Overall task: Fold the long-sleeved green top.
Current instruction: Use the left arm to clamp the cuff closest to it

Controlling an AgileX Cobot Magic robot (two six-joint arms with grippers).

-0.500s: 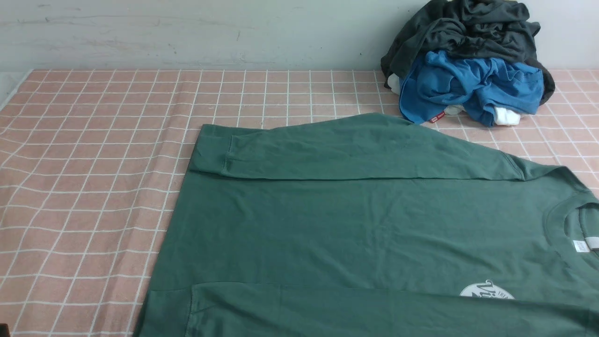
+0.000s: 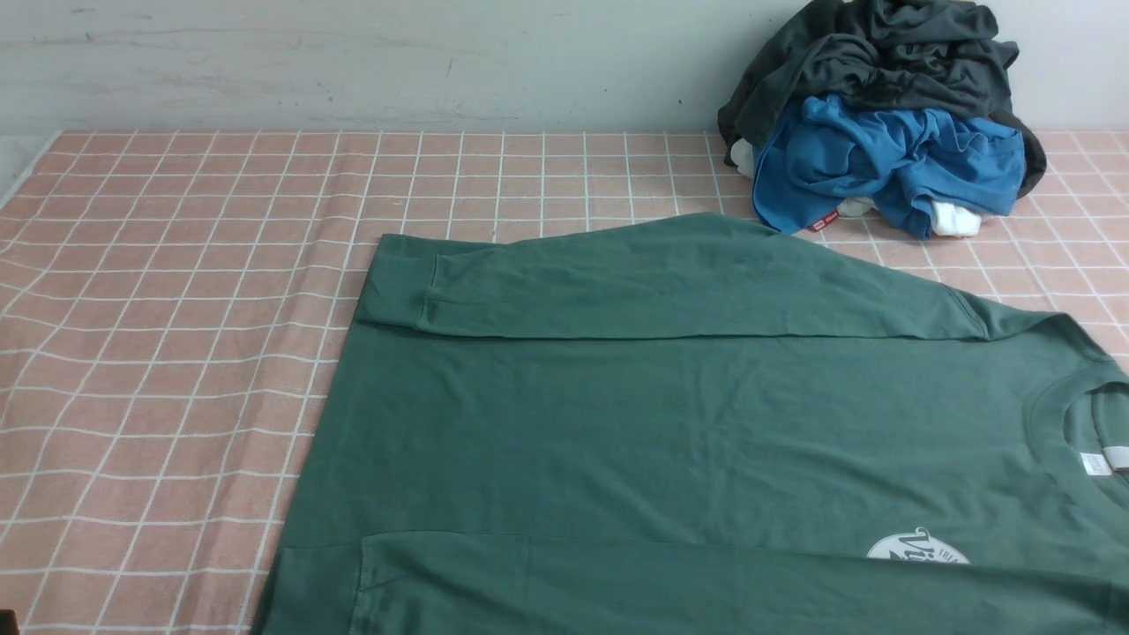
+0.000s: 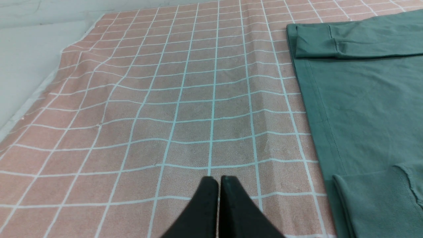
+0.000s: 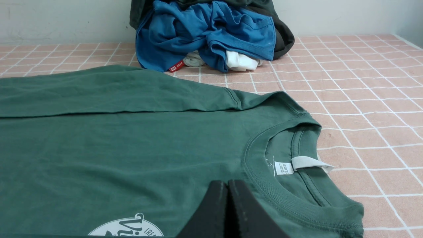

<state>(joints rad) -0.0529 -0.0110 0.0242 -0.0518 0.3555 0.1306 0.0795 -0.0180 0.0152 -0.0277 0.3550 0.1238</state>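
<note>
The green long-sleeved top (image 2: 670, 432) lies flat on the pink checked cloth, neck to the right, hem to the left. Both sleeves are folded in over the body, one along the far edge (image 2: 688, 282) and one along the near edge (image 2: 661, 582). The white neck tag (image 4: 284, 168) and part of the round white logo (image 4: 127, 228) show. My left gripper (image 3: 218, 180) is shut with nothing in it, over bare cloth left of the hem (image 3: 317, 109). My right gripper (image 4: 227, 184) is shut and empty above the chest, near the collar (image 4: 264, 185). Neither gripper shows in the front view.
A heap of clothes sits at the back right against the wall: a dark charcoal-grey garment (image 2: 882, 62) on top, a bright blue one (image 2: 882, 159) below, some white fabric (image 2: 957, 220) under it. The pink checked cloth (image 2: 176, 309) is rumpled on the left.
</note>
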